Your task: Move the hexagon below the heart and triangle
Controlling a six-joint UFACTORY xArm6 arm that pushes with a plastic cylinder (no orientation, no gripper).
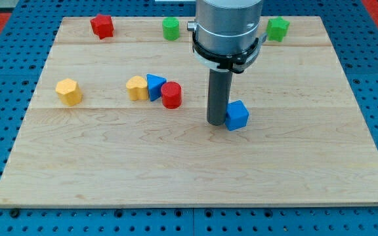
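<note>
A: Where does our hexagon stand? We take the yellow hexagon (69,91) to be the one, out toward the view's left of the table (176,170), well apart from everything else.

B: And the targets? The yellow heart (136,87) touches the blue triangle (155,86), which has the red cylinder (171,95) pressed against its right side. The hexagon sits level with them, not below.

A: So we judge the step barely begun. Our tip (216,122) is far off, right of the cluster, just beside the blue cube (237,115) and seemingly touching its left face.

B: No claw here to report, wide or narrow; we carry only a rod, holding nothing.

A: Next we would need to leave the cube, pass beneath the red cylinder without nudging it, and come round to the hexagon's upper left.

B: Then push it down and rightward until it rests under the heart and triangle.

A: The red block (102,25) and the two green blocks (170,28) (278,29) along the top edge are out of our way.
</note>
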